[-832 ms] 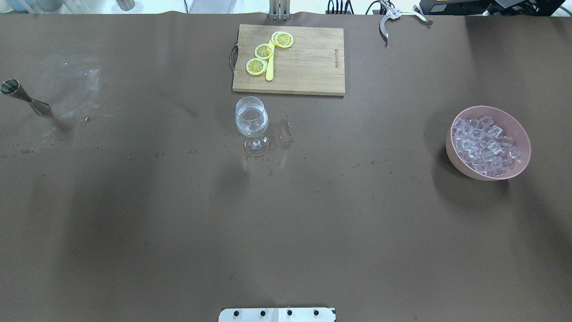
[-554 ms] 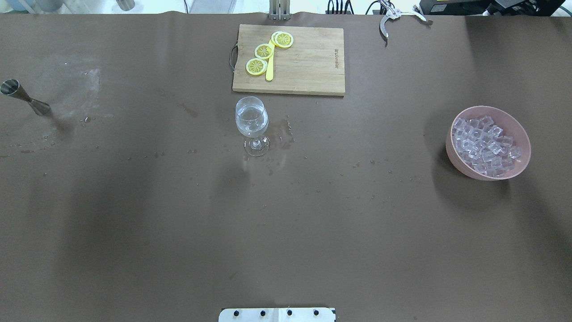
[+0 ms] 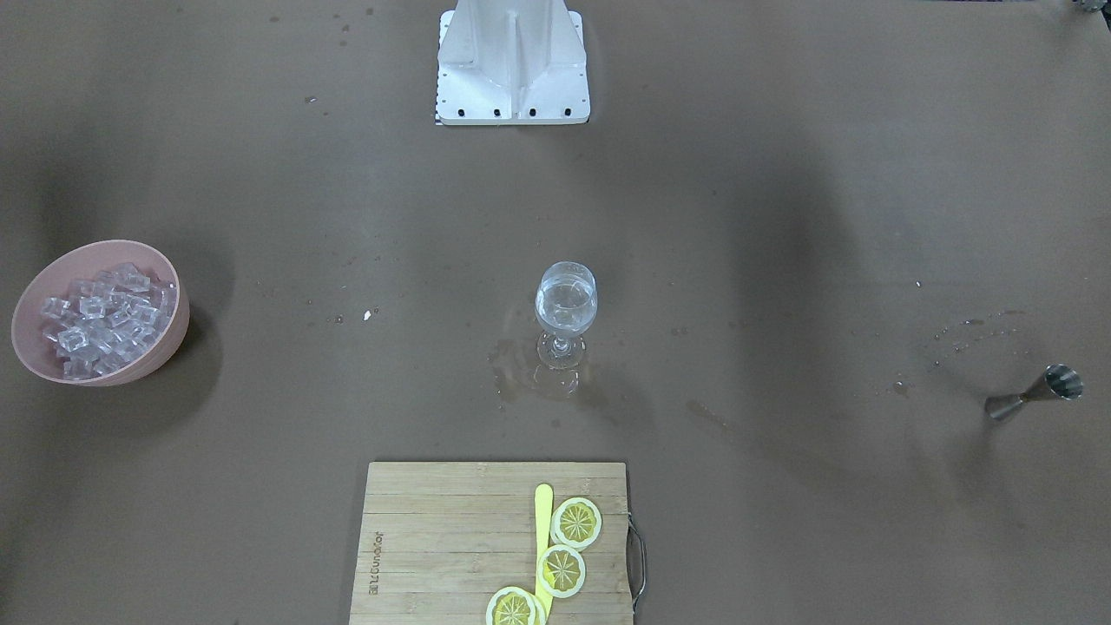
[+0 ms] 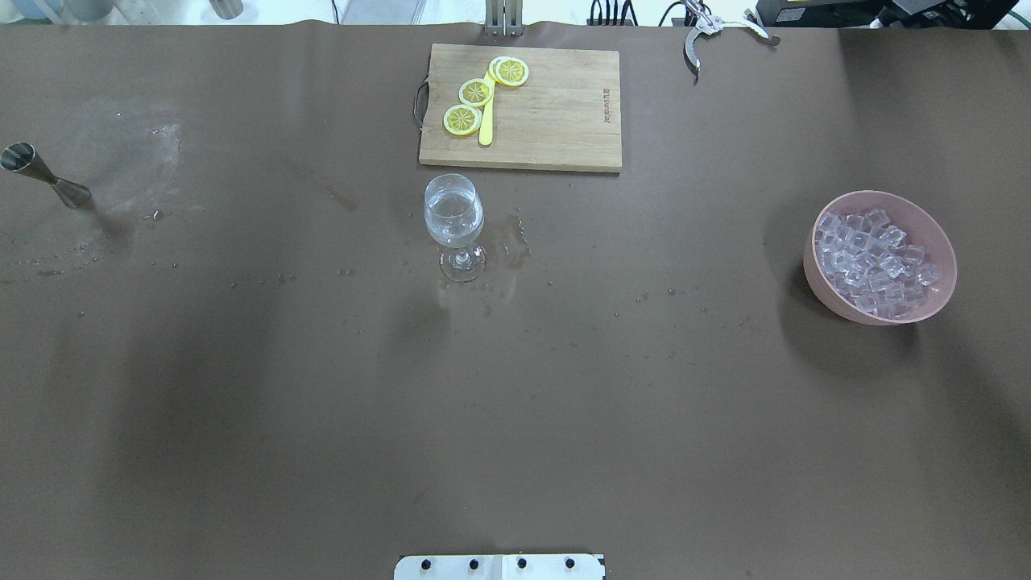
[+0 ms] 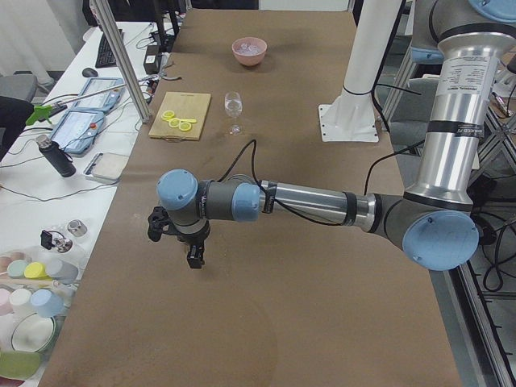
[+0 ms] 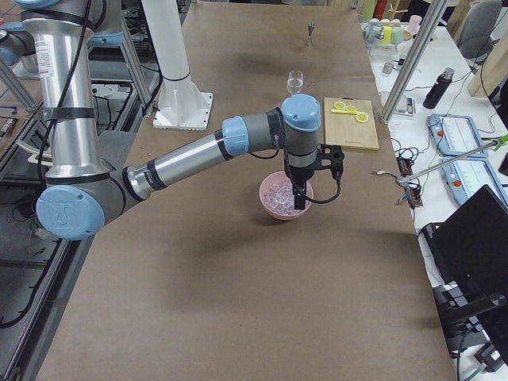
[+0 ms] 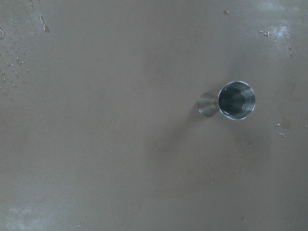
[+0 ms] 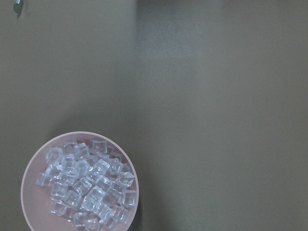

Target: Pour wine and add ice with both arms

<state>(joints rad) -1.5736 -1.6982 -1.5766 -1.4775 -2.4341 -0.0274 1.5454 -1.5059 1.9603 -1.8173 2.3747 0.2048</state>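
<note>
left gripper: points down over the table's left end; gap between fingers can't be judged (side view only)
right gripper: hangs over the bowl; spread can't be told either, holding nothing
ice: heaped in the pink bowl, right end
wine: clear, small amount in the glass, mid-table, near the board
jigger: stands at left end, droplets around
</note>
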